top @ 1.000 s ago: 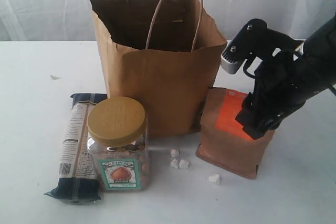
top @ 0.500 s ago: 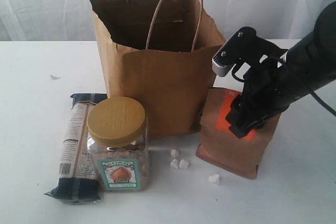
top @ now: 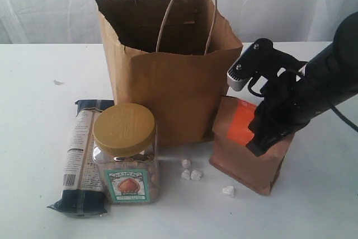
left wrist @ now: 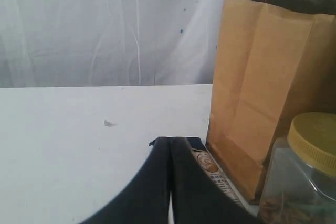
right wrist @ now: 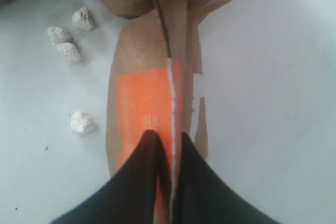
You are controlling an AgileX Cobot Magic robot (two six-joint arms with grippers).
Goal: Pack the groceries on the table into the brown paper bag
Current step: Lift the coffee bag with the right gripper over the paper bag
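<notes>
The brown paper bag [top: 168, 82] stands open at mid-table. To its right stands the orange-labelled brown pouch [top: 235, 155], with my right gripper [top: 260, 141] shut on its top edge. The right wrist view shows that gripper [right wrist: 168, 136] pinching the top seam of the pouch [right wrist: 142, 93]. The tan-lidded nut jar [top: 126, 155] and the long dark-blue/beige packet [top: 83, 158] sit in front of the bag at the left. My left gripper [left wrist: 169, 142] is shut and holds nothing, well above the table. The other groceries are out of view.
Small white crumbs [top: 190, 172] lie on the white table [top: 33, 110] between the jar and the pouch, and show again as crumbs [right wrist: 65, 38] in the right wrist view. A white curtain hangs behind the table.
My right arm has come down a little over the pouch's top, and its fingers now pinch the top edge. The pouch has shifted slightly. Jar, packet and bag are unmoved.
</notes>
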